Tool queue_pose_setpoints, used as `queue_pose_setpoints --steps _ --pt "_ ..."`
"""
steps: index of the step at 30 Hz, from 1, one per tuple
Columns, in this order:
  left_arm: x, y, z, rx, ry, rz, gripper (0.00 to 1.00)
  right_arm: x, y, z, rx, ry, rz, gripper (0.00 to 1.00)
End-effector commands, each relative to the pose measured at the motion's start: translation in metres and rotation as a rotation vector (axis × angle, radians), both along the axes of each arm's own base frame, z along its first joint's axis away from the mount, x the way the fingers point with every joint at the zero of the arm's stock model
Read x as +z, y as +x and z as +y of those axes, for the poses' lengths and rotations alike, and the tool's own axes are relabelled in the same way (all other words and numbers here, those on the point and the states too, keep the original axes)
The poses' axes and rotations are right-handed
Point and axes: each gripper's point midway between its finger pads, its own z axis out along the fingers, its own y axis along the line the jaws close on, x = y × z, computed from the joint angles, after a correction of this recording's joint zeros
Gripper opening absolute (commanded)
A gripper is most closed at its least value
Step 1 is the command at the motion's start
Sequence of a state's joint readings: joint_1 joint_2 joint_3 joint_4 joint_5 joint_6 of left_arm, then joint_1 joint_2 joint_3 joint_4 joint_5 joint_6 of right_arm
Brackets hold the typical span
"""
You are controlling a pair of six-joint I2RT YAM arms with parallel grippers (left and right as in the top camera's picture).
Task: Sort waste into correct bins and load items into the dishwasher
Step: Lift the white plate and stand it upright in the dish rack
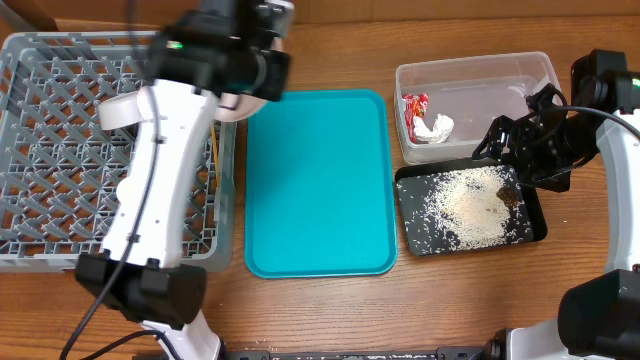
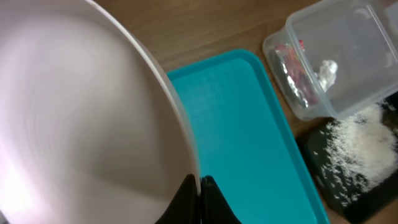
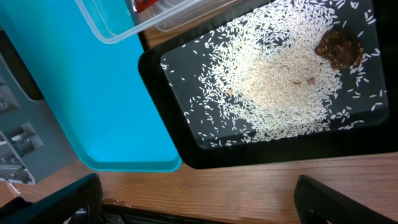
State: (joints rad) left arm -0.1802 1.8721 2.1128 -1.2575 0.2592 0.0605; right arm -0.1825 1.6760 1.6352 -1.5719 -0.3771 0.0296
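My left gripper (image 1: 252,78) is shut on the rim of the white round plate (image 1: 122,108), held tilted over the right side of the grey dish rack (image 1: 50,150). In the left wrist view the jaws (image 2: 200,186) pinch the plate (image 2: 81,112) edge. The clear tub (image 1: 480,62) holds the red wrapper (image 1: 413,106) and white tissue (image 1: 437,128). The black tray (image 1: 540,225) holds rice grains (image 3: 273,81) and a brown scrap (image 3: 339,48). My right gripper (image 1: 505,140) is open and empty above the black tray, its fingers wide apart (image 3: 199,199). A thin wooden stick (image 1: 213,150) shows in the rack. Bowls and cup are hidden.
The teal serving tray (image 1: 320,180) lies between the rack and the two bins, with nothing on it. My left arm covers much of the rack's right half. Bare wooden table runs along the front edge (image 3: 249,186).
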Motion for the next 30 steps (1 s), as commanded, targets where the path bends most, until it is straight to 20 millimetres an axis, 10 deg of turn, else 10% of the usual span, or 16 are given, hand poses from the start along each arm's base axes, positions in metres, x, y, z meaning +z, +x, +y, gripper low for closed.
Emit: queue_pose_setpoints --steps 1,15,27,30 --pt "0.001 -0.004 0.001 -0.143 -0.233 0.050 0.04 0.009 -0.002 0.000 0.003 -0.009 -0.035 1.00" --pt "-0.067 0.015 0.072 -0.072 -0.589 0.271 0.04 0.009 -0.003 0.001 0.003 -0.008 -0.031 1.00" --pt "-0.032 -0.017 0.107 0.011 -0.400 0.222 1.00 0.009 0.000 0.000 0.006 -0.012 -0.046 1.00" --pt "-0.027 -0.028 0.132 0.178 -0.204 0.236 1.00 0.013 0.017 0.002 0.021 -0.026 -0.129 1.00"
